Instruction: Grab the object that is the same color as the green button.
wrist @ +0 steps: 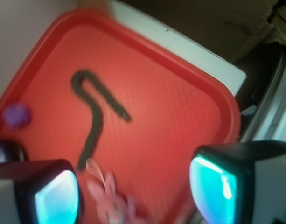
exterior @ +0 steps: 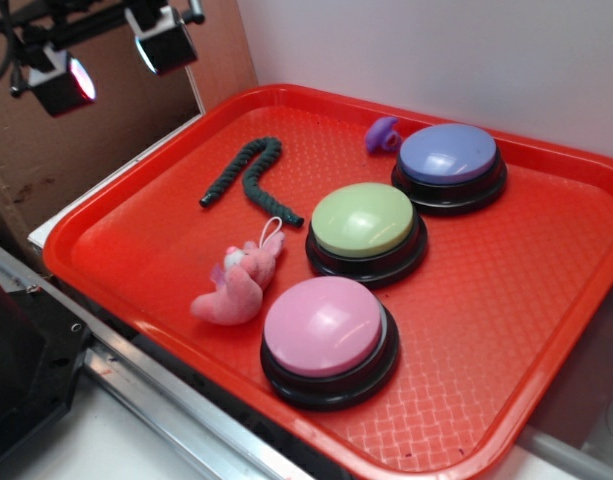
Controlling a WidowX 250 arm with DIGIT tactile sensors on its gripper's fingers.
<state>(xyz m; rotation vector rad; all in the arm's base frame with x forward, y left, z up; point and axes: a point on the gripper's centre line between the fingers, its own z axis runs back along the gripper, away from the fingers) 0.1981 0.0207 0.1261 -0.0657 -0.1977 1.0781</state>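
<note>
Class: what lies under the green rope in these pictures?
The rope lies flat on the red tray; only tray surface shows around it. The strip directly beneath it is covered. The tool hangs open above, holding nothing.

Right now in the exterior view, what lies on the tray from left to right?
Pink plush toy → dark green rope → pink button → green button → purple button. The small purple piece overlaps the green button's span, so I leave it out.

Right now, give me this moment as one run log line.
gripper: open, raised over tray's far-left corner | dark green twisted rope: ungrasped, bent on red plastic tray | pale green dome button: beside rope
</note>
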